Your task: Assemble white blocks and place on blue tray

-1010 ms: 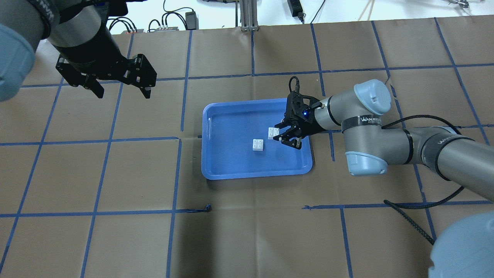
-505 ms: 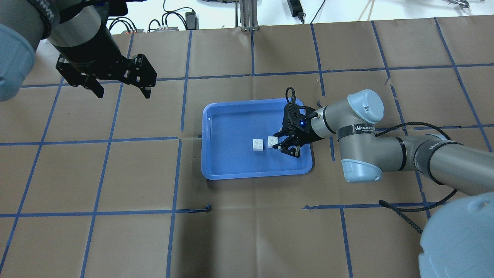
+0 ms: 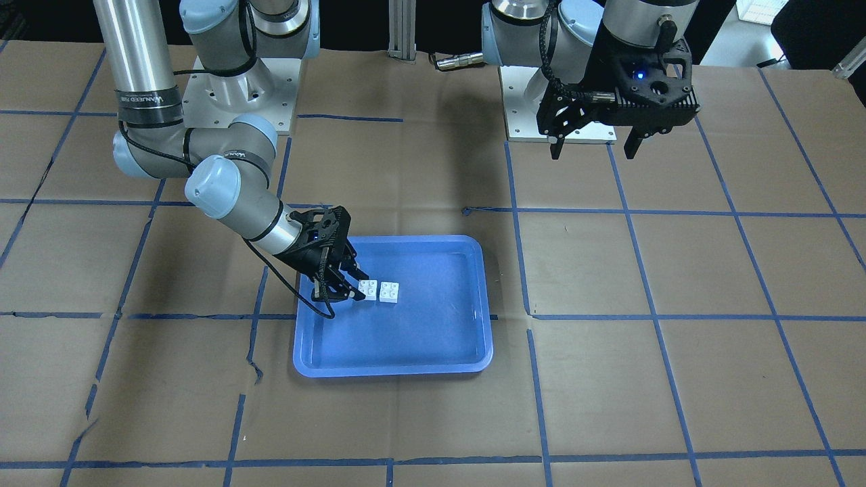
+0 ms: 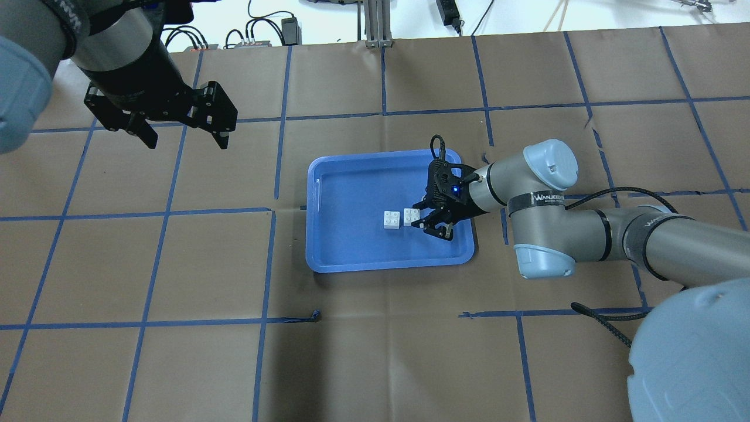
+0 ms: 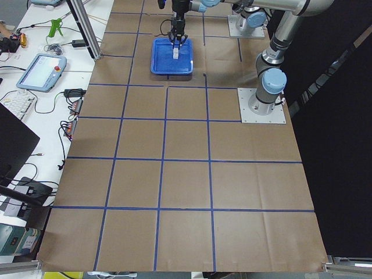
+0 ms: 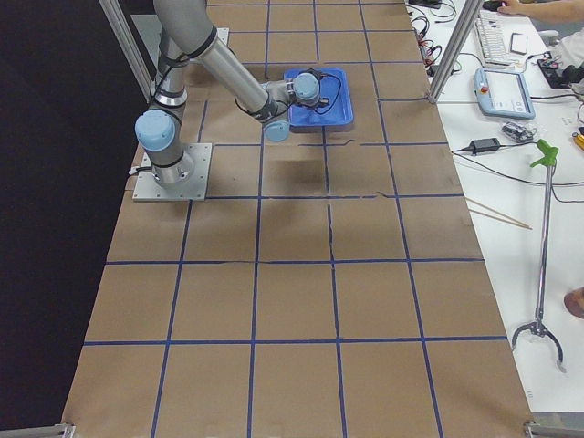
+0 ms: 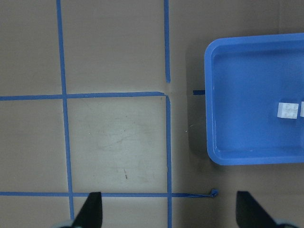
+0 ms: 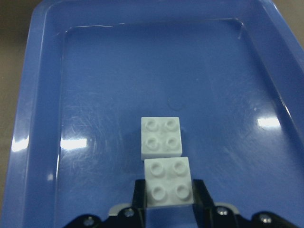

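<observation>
- the right fingers [image 8: 199, 194] are clenched on the held white block [image 8: 168, 183]. they grip it by two opposite sides, studs up, low inside the blue tray [image 4: 328, 266].
- the free white block [image 8: 161, 137] lies on the tray floor, studs up too, just beside the held one. in the right wrist view their near edges almost meet, but it cannot be told if they touch.
- the left fingers [image 7: 250, 211] are released and spread wide, grasping nothing. they hang high over the desk [image 4: 176, 363], well apart from the tray.
- the step in hand seems to be bringing the held block to the free one for joining. the two are not yet stacked.
- to do it well, the held block should probably first go up above the studs of the free block, then across, and only then straight down.
- a sideways push at this height would likely just slide the free block along the smooth tray floor.
- in the wrist view the held block sits a little to one side of the free one, so a small correction seems needed until all four edges line up.
- the press should be vertical and centred. nothing holds the free block, and an off-centre push may tip it.
- the grip is better opened only after the studs are seated.
</observation>
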